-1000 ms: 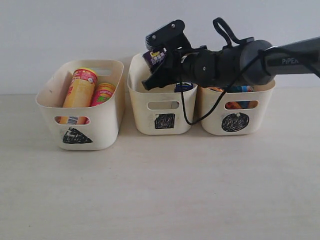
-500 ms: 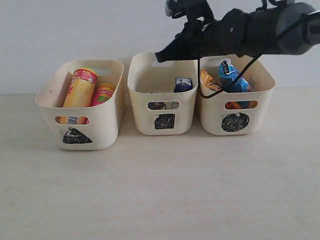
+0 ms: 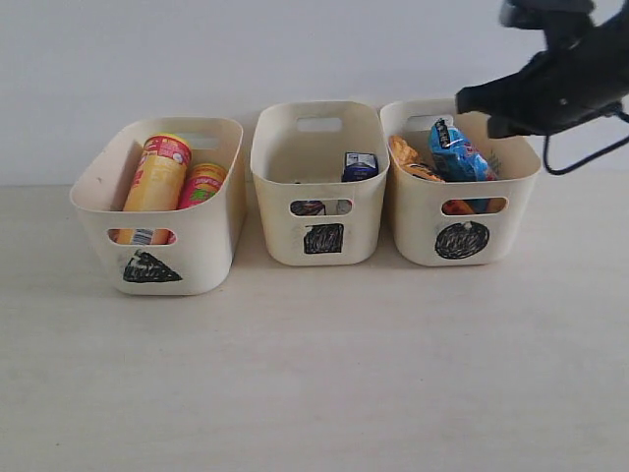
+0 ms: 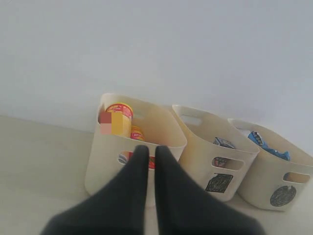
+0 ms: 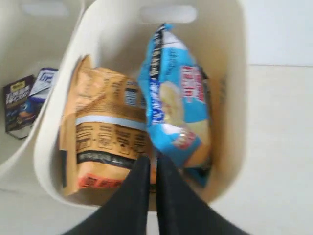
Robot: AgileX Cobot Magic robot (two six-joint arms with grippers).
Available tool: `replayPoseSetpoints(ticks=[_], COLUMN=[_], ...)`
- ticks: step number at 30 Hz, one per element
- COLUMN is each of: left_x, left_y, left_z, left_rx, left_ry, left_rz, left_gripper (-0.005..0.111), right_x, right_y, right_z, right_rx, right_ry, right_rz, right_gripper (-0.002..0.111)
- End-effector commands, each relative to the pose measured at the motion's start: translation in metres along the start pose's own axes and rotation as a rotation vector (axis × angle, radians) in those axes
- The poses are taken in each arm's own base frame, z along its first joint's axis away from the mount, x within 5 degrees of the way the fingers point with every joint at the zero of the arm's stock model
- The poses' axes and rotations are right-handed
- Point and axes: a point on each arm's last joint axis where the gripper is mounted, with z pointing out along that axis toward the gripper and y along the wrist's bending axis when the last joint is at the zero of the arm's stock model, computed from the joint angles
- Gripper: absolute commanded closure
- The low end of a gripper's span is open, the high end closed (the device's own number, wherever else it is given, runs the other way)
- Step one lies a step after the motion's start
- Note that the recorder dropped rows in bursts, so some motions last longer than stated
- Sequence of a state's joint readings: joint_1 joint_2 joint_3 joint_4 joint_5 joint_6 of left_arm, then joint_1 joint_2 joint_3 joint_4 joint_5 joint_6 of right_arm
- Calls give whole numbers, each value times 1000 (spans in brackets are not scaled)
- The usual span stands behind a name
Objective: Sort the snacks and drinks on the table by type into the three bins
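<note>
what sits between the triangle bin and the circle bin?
The square-marked bin, with a blue-topped carton inside. Clearest in the exterior view.

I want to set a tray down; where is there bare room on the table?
The table in front of the three bins is bare. Gaps between bins are narrow. The circle bin is crowded with the orange bag and blue packet, right gripper above.

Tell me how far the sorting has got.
Looks finished. The yellow tube and pink tube are in the triangle bin, the purple-and-white carton and dark carton in the square bin, the orange bag and blue packet in the circle bin. In hand: nothing; the left gripper and right gripper are shut and empty. Left: no snack or drink shows on the table.
</note>
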State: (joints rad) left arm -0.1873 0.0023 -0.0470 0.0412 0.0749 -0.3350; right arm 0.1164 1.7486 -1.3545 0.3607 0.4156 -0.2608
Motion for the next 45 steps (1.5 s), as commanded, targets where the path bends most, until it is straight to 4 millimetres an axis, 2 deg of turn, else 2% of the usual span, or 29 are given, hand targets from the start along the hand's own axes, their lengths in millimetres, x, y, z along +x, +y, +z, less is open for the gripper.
replayPoseSetpoints(ticks=[1,4,10,11,15,16,18,22,36,40,45], left_x=[1,1,1,1,1,1,1,1,1,7,16], left_y=[0,0,0,0,0,0,0,0,0,1,10], left_z=[0,0,0,0,0,0,0,0,0,0,1], left_rx=[-2,-1,-1,-1,-1,-1,-1,-1,-2,-3,-105], left_ry=[-1,-2,-2,-2,-2,-2,-2,-2,0,45,51], left_rz=[-9,-9,-5,-5,-3,0,2,6,6,230,236], left_gripper=[102,102,102,102,102,102,102,102,102,102,102], right_x=[9,25,53,66,86,89,90,92,92,92,92], right_y=[-21,-27,-17,-14,-8,-6,-2,2,2,2,2], right_z=[-51,-84,-151,-171,-198,-211,-228,-246,-249,-249,-249], right_rx=[92,140,171,170,163,159,154,147,147,147,147], right_ry=[-180,-273,-487,-534,-594,-632,-693,-758,-773,-773,-773], right_rz=[65,76,73,75,66,62,55,48,47,47,47], right_gripper=[107,107,107,107,107,107,107,107,107,107,107])
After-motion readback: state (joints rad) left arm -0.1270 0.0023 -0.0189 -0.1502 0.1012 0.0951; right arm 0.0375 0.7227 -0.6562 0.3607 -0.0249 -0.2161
